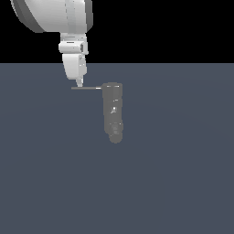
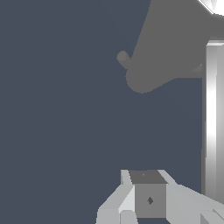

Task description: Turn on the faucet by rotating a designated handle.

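Floor: one flat slate-blue surface (image 1: 183, 183) fills the lower part of the exterior view, under a black band; the wrist view shows the same plain ground (image 2: 57, 122).
Containers: none can be made out in either view, so no contents are to be told.
Arm: one white robot arm (image 1: 50, 13) enters from the upper part of the exterior view's left and narrows downward to its wrist, above the outer end of the handle.
Faucet: one dull-gray upright cylinder (image 1: 113, 112), near the middle of the exterior view, with a rounded knobby lower end and a few bright specks on its body; in the wrist view it is a broad gray mass (image 2: 170, 52) with a small stub at its side.
Handle: one thin straight gray rod (image 1: 86, 88) jutting level from the top of the faucet toward the exterior view's left; in the wrist view it shows as a long bright bar (image 2: 213, 118) running along one edge.
Gripper: one, pointing down (image 1: 79, 84), its tip at or just above the rod near the rod's free end; contact cannot be told.
Fingers: in the wrist view pale finger parts (image 2: 127, 197) flank a gray block, and nothing is seen between them; whether they stand apart or together cannot be told from either view.
Count: one arm, one gripper, one faucet, one handle.
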Robot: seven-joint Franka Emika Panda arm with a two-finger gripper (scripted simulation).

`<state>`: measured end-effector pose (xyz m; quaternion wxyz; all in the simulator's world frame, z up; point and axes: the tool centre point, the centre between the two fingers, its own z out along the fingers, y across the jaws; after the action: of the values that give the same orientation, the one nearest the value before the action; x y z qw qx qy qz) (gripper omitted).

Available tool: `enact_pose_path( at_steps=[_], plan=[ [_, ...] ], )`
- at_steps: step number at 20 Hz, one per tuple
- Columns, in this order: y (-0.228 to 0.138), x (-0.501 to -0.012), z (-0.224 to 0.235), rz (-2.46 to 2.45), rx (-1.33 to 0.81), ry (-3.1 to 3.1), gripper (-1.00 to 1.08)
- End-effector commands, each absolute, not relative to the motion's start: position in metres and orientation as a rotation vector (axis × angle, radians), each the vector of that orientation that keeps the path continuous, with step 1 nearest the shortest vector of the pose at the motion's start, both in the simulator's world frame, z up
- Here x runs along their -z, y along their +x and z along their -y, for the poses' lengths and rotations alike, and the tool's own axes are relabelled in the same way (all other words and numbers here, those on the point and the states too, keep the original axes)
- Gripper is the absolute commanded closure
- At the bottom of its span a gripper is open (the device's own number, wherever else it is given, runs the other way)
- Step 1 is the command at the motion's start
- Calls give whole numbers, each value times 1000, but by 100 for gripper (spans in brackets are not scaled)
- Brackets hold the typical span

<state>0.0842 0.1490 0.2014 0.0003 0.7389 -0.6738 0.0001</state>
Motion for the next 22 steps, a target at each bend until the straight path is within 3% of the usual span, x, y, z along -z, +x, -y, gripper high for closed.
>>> enact_pose_path(
  at_steps=[1, 22],
  plan=[
    [82, -201, -149, 2117, 0, 2321, 108],
    [25, -201, -142, 2117, 0, 2321, 108]
  ],
)
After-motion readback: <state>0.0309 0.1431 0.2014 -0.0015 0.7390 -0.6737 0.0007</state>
